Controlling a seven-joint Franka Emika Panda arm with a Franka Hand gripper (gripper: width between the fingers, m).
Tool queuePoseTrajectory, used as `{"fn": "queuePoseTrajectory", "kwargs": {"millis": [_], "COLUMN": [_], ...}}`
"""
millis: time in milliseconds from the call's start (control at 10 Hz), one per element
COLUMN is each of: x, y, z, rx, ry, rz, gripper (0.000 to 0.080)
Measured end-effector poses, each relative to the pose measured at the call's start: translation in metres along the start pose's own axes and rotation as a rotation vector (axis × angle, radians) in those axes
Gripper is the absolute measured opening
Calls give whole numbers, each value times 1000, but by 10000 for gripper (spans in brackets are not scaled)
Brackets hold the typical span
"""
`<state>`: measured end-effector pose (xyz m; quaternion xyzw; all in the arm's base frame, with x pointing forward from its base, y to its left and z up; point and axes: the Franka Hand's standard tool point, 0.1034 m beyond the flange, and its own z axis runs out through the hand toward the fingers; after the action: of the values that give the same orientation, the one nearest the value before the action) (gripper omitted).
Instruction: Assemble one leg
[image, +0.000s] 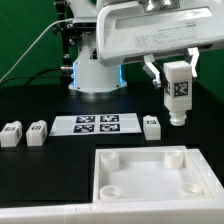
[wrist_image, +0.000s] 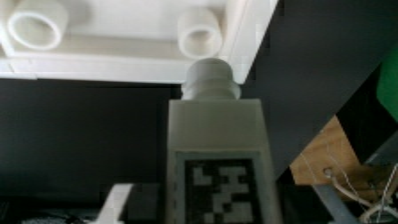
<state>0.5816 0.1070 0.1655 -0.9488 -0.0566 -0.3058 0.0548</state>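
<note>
**Gripper**: One, two-fingered, carried on the white arm at the upper part of the exterior view. The jaws are closed on the held leg, one finger being seen on each side of it.

**Held leg**: A small white block, taller than wide, clamped near its top and hung upright in the air, clear of the table. A black-and-white square tag is shown on the face turned to the exterior camera. A round peg is carried at its lower end, pointing down. In the wrist view the held leg fills the middle of the picture, and its peg is seen close to a round socket of the plate. Whether the peg stands straight over that socket cannot be told.

**Plate**: Large, white, square and tray-like, with a raised rim, laid flat at the near edge of the table. In the wrist view a corner of the plate is seen with two round sockets.

**Loose legs**: Three, lying on the table. Two, a first leg and a second leg, are set just beside each other at the exterior view's left. A third leg is set just beside the marker board's end at the exterior view's right, lower than the held leg.

**Marker board**: Thin, flat, white, with several square tags, laid between the pair of legs and the third leg.

**Table**: Black.
</note>
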Motion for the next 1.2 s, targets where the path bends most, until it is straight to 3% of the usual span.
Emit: {"fn": "queuePoseTrajectory", "kwargs": {"millis": [100, 500, 700, 900, 1100, 1200], "x": [-2, -4, 4, -2, -12, -7], "y": [0, -2, -15, 0, 2, 4], "z": [8, 10, 26, 46, 58, 60], "rx": [2, 4, 11, -9, -11, -12], "ry": [0, -12, -58, -55, -57, -54], "rz": [5, 6, 6, -17, -12, -8], "gripper": [291, 291, 291, 291, 291, 291]}}
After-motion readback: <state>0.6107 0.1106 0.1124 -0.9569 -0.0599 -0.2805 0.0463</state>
